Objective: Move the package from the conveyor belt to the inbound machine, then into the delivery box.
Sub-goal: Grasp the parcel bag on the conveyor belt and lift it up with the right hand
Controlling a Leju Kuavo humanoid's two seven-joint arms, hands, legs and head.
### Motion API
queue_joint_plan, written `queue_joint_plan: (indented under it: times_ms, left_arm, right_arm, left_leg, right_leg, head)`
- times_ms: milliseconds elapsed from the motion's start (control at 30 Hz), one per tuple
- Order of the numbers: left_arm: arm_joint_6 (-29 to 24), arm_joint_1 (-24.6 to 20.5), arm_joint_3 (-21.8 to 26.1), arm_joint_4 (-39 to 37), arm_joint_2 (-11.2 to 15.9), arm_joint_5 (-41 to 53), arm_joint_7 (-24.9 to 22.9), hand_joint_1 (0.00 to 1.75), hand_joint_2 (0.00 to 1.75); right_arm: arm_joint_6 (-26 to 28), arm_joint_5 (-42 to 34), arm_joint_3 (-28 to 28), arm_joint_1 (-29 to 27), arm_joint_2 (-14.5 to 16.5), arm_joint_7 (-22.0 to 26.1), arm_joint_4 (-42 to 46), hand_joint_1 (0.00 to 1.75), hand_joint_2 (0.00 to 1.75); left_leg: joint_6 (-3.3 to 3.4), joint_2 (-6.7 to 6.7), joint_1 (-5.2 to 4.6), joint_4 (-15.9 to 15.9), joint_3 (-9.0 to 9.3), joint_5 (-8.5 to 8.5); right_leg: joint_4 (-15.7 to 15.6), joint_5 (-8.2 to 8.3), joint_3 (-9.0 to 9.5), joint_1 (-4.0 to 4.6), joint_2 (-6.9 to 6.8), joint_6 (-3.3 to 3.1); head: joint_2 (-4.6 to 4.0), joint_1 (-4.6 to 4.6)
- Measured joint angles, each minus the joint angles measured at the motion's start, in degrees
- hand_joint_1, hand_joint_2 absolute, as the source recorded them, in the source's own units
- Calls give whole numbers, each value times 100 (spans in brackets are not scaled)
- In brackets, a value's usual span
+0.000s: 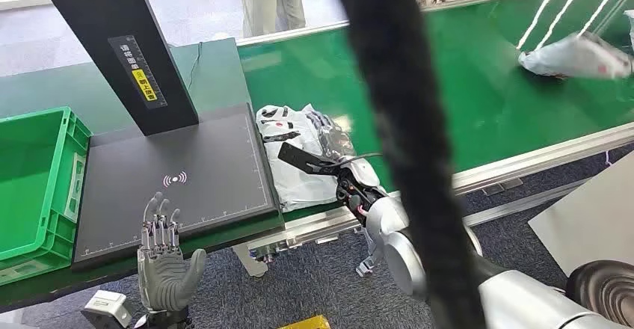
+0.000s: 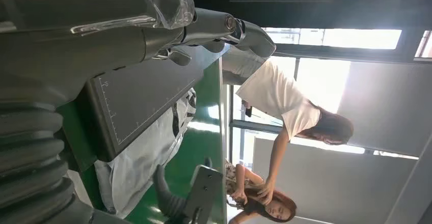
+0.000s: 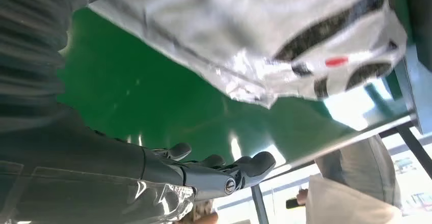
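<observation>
The package [image 1: 295, 153] in front of me is a soft white plastic mailer bag with black markings and a small red spot, crumpled and lying flat on the green conveyor belt [image 1: 486, 97]. Its left edge lies just beside the right edge of the inbound machine [image 1: 176, 179], a flat black scanning platform with a pink signal mark and a black upright post. The delivery box [image 1: 34, 187], a green plastic crate, stands on the far left, against the platform's other side.
</observation>
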State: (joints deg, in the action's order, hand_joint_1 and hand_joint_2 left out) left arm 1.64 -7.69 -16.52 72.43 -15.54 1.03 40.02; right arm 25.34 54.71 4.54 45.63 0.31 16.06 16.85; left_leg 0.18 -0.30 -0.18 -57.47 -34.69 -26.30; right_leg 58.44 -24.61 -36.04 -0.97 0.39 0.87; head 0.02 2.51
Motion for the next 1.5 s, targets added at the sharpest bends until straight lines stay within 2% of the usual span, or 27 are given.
queue_joint_plan:
  times_ms: [367,800,967,1167,1500]
  left_arm:
    - [-55,19,2,17,0,2,0,0,175]
    - [-58,53,14,17,1,9,0,0,175]
    - [-49,67,21,17,3,9,0,0,175]
    - [-45,145,68,40,12,6,0,0,175]
    - [-48,254,132,144,16,-22,0,0,175]
  right_arm:
    - [132,-206,-257,-625,351,279,-1,0,175]
    - [213,-255,-466,-924,397,270,-1,0,175]
    - [302,-111,-502,-929,258,-4,0,0,175]
    - [356,55,-574,-851,-138,-354,0,0,175]
    - [354,89,-671,-758,-442,-370,0,0,175]
  left_leg:
    - [0,0,0,1,1,0]
    - [0,0,0,1,1,-1]
    - [0,-1,0,0,1,0]
    - [1,-3,-5,-1,0,-1]
    - [1,-3,-5,-1,-1,-1]
  right_leg:
    - [0,-1,-1,0,0,-1]
    - [-1,-1,-1,0,0,-1]
    - [-1,-1,0,-1,-1,-1]
    - [-1,-1,3,-5,-2,0]
    - [-1,-1,3,-6,-2,0]
  head:
    - [0,0]
    - [0,0]
    - [0,0]
    - [0,0]
    - [0,0]
